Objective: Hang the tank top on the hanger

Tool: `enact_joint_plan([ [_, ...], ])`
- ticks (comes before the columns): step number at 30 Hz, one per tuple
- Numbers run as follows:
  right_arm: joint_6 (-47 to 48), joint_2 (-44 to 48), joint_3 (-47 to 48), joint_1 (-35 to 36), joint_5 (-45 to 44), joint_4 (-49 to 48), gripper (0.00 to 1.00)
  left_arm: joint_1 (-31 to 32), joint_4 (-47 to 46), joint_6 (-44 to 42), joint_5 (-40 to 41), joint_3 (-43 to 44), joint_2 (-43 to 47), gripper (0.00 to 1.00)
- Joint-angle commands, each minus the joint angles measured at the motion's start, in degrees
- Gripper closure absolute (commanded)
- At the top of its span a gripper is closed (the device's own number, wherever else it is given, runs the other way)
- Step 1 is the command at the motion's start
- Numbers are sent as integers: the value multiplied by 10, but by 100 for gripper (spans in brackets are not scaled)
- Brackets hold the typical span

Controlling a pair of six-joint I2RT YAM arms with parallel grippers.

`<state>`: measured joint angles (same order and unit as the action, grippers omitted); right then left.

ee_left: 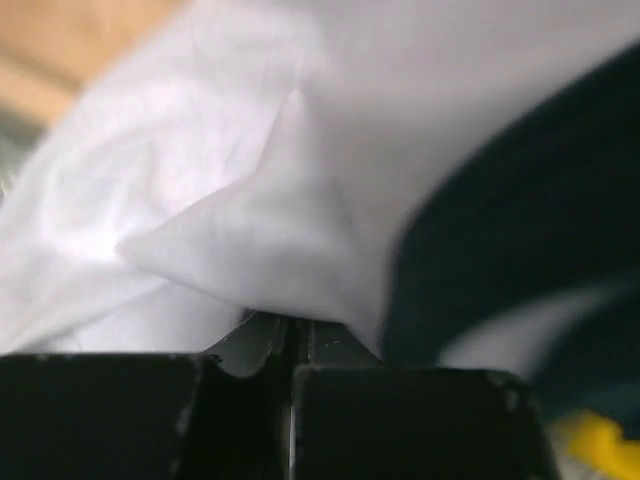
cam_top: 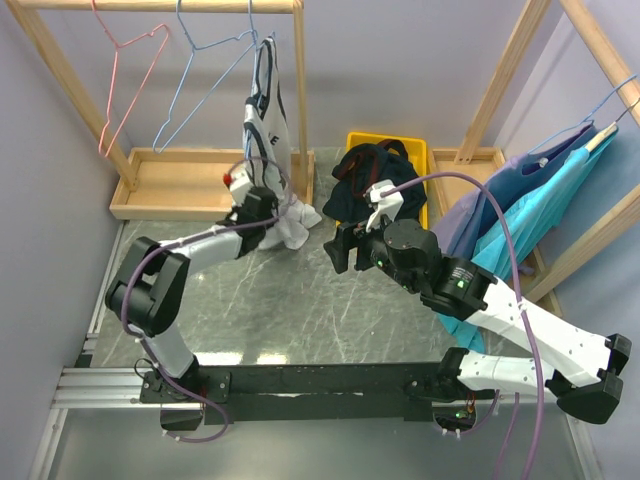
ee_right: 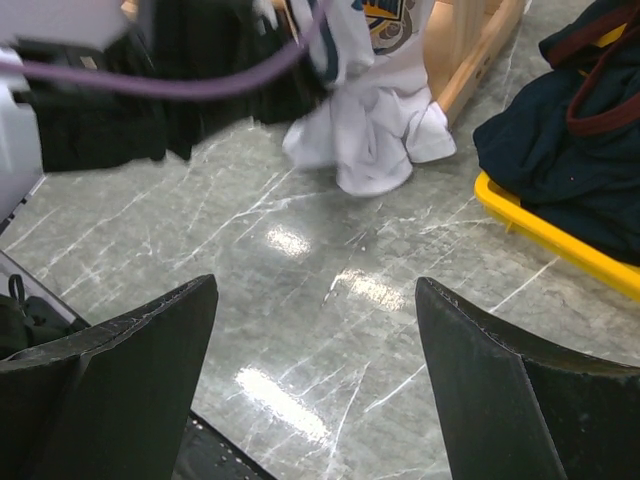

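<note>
The tank top [cam_top: 268, 120] hangs from the right end of the wooden rail [cam_top: 160, 5] at the back left, draped down along the upright post, with its lower part bunched in a white heap on the grey marbled table [cam_top: 300, 310] beside the wooden base frame [cam_top: 170, 185]. The light-blue wire hanger [cam_top: 205, 75] hangs from the same rail just left of the shirt's top, and a pink wire hanger [cam_top: 130, 85] hangs further left.

The left gripper [cam_top: 272, 222] sits at the bunched lower part of the tank top. In the left wrist view its fingers [ee_left: 250, 345] are pressed together, with a fold of white cloth [ee_left: 250, 240] pinched at their tips and dark trim showing to the right.

The right gripper [cam_top: 345, 250] hovers over the table, well apart from the shirt, its fingers [ee_right: 130, 370] spread wide with nothing between them. Ahead of it lies the white heap [ee_right: 370, 140]. A dark navy garment [cam_top: 370, 175] fills the yellow bin [cam_top: 415, 145] behind it. Teal and purple shirts [cam_top: 520, 200] hang on the right-hand rack.
</note>
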<state>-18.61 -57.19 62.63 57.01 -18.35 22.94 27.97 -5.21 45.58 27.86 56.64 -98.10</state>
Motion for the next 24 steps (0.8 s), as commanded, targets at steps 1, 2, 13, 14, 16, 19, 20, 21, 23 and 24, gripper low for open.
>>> enact_joint_plan([
  [1, 2, -2, 39, 3, -6, -4, 12, -43, -79, -39, -27, 83, 24, 99],
  [2, 6, -5, 46, 2, -9, -2, 12, -48, -88, -41, -32, 96, 18, 99],
  [13, 31, -30, 79, 3, -27, 20, 12, -99, -110, -43, -88, 241, -80, 99],
  [14, 31, -32, 79, 2, -26, 18, 12, -99, -120, -43, -90, 234, -80, 99],
  [16, 29, -37, 74, 3, -20, 13, 12, -100, -138, -40, -97, 203, -78, 99],
  [19, 24, -42, 69, 3, -13, 11, 12, -101, -153, -37, -119, 162, -80, 97],
  [20, 22, -41, 66, 2, -11, 8, 12, -101, -161, -38, -125, 136, -78, 96],
  [21, 21, -41, 64, 2, -10, 5, 12, -101, -168, -34, -132, 122, -75, 94],
  [23, 17, -39, 58, 2, -5, 2, 12, -101, -195, -32, -144, 81, -69, 87],
  [24, 16, -39, 57, 3, -4, 1, 12, -101, -199, -31, -148, 69, -65, 87],
])
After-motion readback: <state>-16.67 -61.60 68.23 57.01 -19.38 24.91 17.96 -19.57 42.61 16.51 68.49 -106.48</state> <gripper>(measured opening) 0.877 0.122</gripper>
